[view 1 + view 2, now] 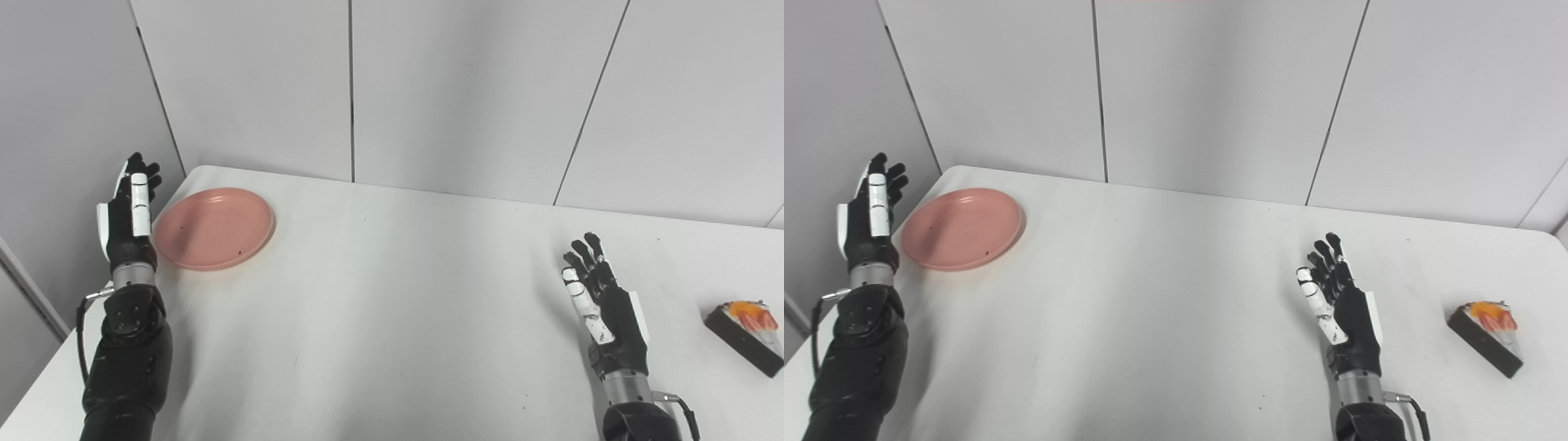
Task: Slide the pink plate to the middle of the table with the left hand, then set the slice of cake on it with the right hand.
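Note:
The pink plate (214, 228) lies flat near the table's far left corner. My left hand (130, 211) stands upright just left of the plate's rim, open, fingers pointing away, holding nothing. The slice of cake (748, 335), dark with orange fruit on top, sits at the right edge of the table. My right hand (603, 309) is open over the table, well left of the cake, with nothing in it.
The white table (392, 318) runs under both hands, its left edge beside my left arm. Grey wall panels (429, 92) stand right behind the far edge.

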Robot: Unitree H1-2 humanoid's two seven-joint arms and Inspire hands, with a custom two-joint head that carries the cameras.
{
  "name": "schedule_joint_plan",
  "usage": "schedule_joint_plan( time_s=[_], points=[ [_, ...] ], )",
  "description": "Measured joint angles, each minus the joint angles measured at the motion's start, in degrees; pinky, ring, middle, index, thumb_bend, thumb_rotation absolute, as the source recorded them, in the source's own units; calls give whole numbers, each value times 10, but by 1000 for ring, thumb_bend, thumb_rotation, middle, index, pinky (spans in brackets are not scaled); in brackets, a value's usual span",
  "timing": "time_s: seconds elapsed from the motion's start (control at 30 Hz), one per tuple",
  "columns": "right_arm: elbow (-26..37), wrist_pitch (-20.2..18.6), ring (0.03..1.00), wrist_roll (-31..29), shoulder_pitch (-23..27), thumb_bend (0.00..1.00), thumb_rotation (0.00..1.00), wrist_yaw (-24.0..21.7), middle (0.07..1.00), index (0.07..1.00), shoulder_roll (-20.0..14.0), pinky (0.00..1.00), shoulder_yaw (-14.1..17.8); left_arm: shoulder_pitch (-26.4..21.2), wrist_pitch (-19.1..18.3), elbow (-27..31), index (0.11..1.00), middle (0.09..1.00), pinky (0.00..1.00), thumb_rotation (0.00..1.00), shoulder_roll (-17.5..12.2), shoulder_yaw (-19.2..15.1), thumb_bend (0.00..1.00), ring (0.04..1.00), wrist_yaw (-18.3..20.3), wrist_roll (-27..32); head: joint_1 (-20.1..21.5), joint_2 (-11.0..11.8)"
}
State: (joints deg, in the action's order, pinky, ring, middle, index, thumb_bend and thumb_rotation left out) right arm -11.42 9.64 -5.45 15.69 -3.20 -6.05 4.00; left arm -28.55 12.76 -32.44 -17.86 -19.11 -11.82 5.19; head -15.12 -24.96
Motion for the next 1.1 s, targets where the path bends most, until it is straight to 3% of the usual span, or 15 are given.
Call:
schedule_joint_plan(
  time_s=[0.43, 0.6, 0.9, 1.1],
  points=[
    [0, 0, 911, -1, 0, 438, 629, 0, 933, 963, 0, 946, 0, -2, 13, -58, 913, 905, 987, 1000, -25, 15, 756, 927, 0, -17, 2, 2],
    [0, 0, 913, 2, 0, 433, 643, 0, 936, 965, 0, 944, -1, -3, -9, -77, 954, 949, 1000, 1000, -32, 24, 766, 975, 24, -10, 2, 2],
    [-3, 1, 921, 0, 1, 430, 641, -3, 941, 969, -1, 954, 0, -22, -4, -126, 991, 990, 1000, 1000, -32, 23, 767, 999, 49, 27, 2, 2],
    [-12, 7, 918, -4, 5, 426, 635, -8, 939, 964, -4, 953, 1, -32, -9, -139, 1000, 1000, 1000, 1000, -36, 21, 819, 1000, 94, 61, 3, 1]
  ],
)
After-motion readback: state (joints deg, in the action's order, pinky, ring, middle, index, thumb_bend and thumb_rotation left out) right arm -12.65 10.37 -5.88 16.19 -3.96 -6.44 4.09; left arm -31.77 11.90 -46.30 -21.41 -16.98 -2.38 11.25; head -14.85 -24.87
